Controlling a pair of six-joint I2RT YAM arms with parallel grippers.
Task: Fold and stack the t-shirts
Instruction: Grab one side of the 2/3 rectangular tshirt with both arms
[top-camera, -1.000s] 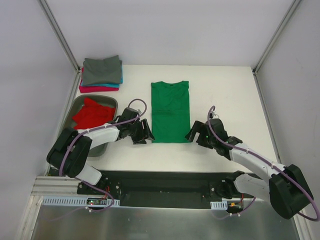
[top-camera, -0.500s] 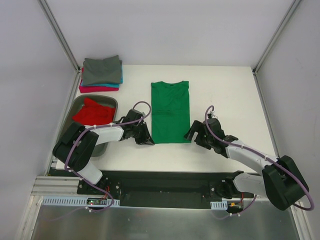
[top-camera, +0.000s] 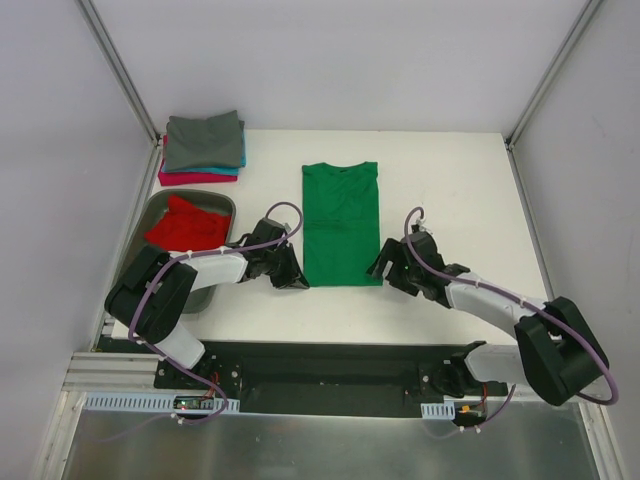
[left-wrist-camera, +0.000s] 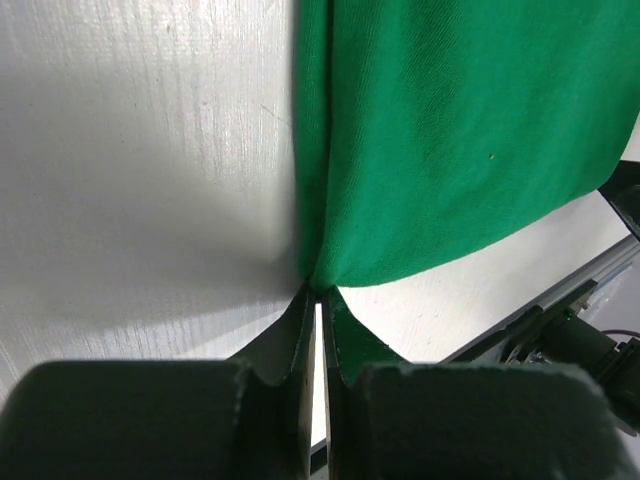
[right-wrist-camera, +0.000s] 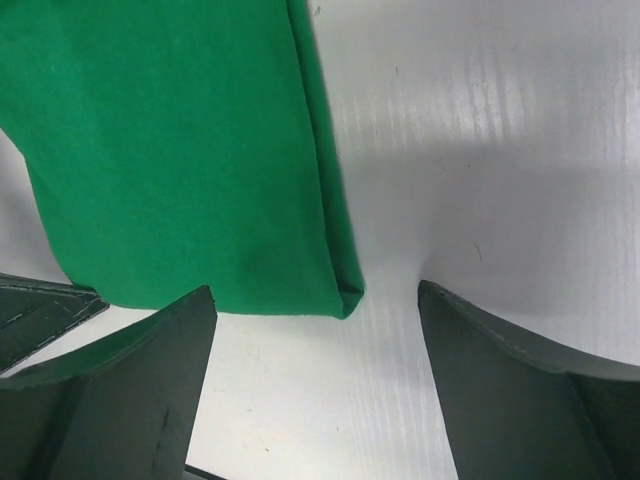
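Wrist views: left gripper (left-wrist-camera: 318, 298) is pinched shut on the near-left corner of the green t-shirt (left-wrist-camera: 450, 150); right gripper (right-wrist-camera: 316, 298) gapes around the near-right corner, presumably for a two-corner fold.

Matt, fine-knit cloth for the bright green t-shirt (left-wrist-camera: 450, 130); smooth, faintly streaked, softly glossy white worktop (left-wrist-camera: 150, 150); dull grey plastic tray (top-camera: 233, 208).

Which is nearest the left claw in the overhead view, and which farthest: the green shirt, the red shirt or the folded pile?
1. Green shirt, its near left corner pinched in the left claw.
2. Red shirt, in the tray further left.
3. Folded pile, at the far left corner.
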